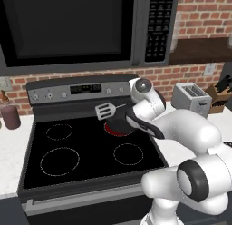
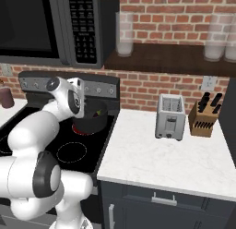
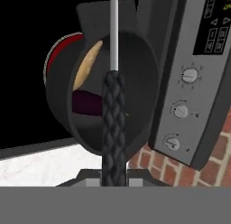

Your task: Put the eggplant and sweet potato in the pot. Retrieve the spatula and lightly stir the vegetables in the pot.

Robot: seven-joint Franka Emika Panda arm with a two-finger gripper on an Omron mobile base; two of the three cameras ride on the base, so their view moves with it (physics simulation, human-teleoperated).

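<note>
Spatula gripped by end effector above pot holding sweet potato, eggplant; stove panel writing unreadable.

The white robot arm bends up from the lower left and reaches over the black stove. Right behind its wrist sits the dark pot on a red, glowing burner. Something small and colored shows inside the pot, too small to name. To the right, a white bench holds a silver toaster and, just beside it, a wooden knife block. A microwave hangs above the stove. Glass jars stand on a dark shelf against the brick wall.
</note>
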